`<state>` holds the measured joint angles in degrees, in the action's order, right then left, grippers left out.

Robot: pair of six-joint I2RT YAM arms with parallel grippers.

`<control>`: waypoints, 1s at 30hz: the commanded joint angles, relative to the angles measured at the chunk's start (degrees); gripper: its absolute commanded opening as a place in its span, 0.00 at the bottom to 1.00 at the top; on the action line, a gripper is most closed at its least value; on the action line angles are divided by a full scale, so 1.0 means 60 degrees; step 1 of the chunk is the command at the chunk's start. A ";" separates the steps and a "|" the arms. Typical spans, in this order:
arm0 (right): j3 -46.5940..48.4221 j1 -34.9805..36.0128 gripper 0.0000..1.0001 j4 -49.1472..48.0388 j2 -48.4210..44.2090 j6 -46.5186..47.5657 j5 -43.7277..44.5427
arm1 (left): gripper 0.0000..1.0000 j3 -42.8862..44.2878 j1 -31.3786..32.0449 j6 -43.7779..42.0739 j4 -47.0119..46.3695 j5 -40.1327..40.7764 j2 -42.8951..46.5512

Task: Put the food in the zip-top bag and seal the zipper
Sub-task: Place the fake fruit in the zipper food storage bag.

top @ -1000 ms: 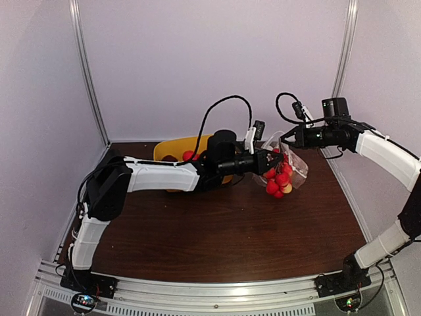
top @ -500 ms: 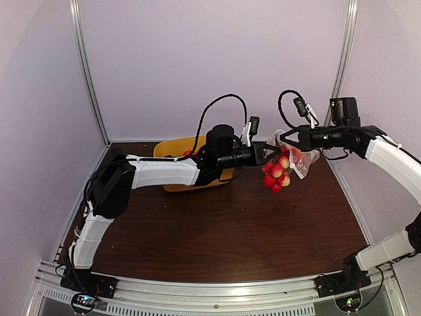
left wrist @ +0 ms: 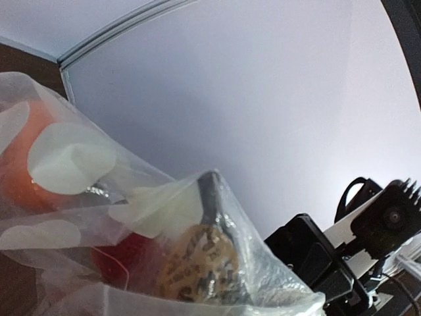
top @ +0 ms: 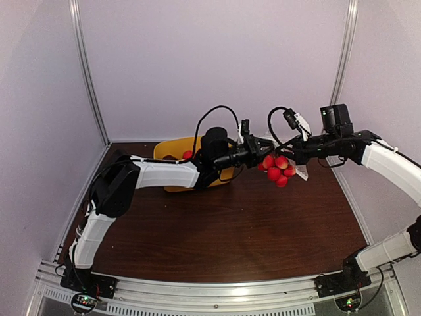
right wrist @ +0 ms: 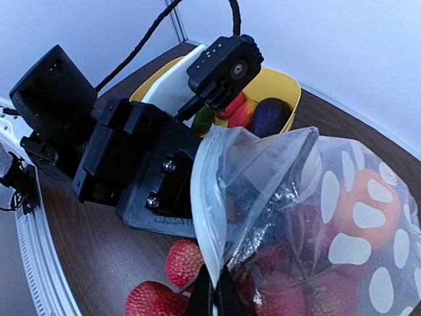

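Up off the dark worktop (top: 230, 224), just right of centre in the overhead view, the two arms meet tip to tip with the zip-top bag (right wrist: 329, 217) strung between them. The right end effector (right wrist: 214, 299) is clenched tight on the zipper (right wrist: 197, 197), pinching that thick edge strip at the bottom of its own wrist view, and the polka-dot film billows away to the right. The left end effector (top: 261, 151) comes in from the left and sits right against the bag's mouth. Its fingers look drawn close together, but film drapes over them and I cannot tell what they pinch.

The bunch of red cherries (top: 276, 168) hangs between and just below the two tips, clear of the worktop. Some cherries sit bare to the left of the zipper edge. Others show red through the plastic. An orange piece (right wrist: 368, 201) shows through the dotted film further right.

Behind the left arm, toward the back wall, stands the yellow tub (top: 172, 150). A dark purple piece (right wrist: 268, 115), a green piece (right wrist: 205, 120) and a red-and-orange piece (right wrist: 240, 110) lie in it.
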<state>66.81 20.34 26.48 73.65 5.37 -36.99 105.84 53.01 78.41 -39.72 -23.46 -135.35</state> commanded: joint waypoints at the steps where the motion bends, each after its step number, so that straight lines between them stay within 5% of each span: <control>1: -0.0272 0.0082 0.00 0.0677 -0.0069 0.0537 0.0642 | 0.00 -0.0801 -0.0178 0.2650 -0.2682 0.0938 0.0281; 9: -0.0316 0.0084 0.00 0.0582 0.0018 0.0198 0.0227 | 0.00 -0.2681 0.0057 0.4902 -0.3689 0.4439 0.0342; 15: 0.0112 0.0082 0.00 0.0804 0.0586 -0.0126 -0.0592 | 0.03 -0.1252 0.0298 0.5285 -0.3416 0.4301 -0.0267; 27: 0.1170 0.0082 0.00 0.0884 0.0811 -0.1310 -0.2067 | 0.01 -0.1337 0.0497 0.5044 -0.0471 0.5376 0.0615; 30: 0.1277 0.0069 0.00 0.0788 0.0941 -0.1541 -0.2026 | 0.16 -0.1370 0.0517 0.4717 -0.0242 0.5284 0.0759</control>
<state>72.20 20.38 31.44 79.31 -0.56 -45.95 96.27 56.34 109.78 -44.07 5.93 -134.93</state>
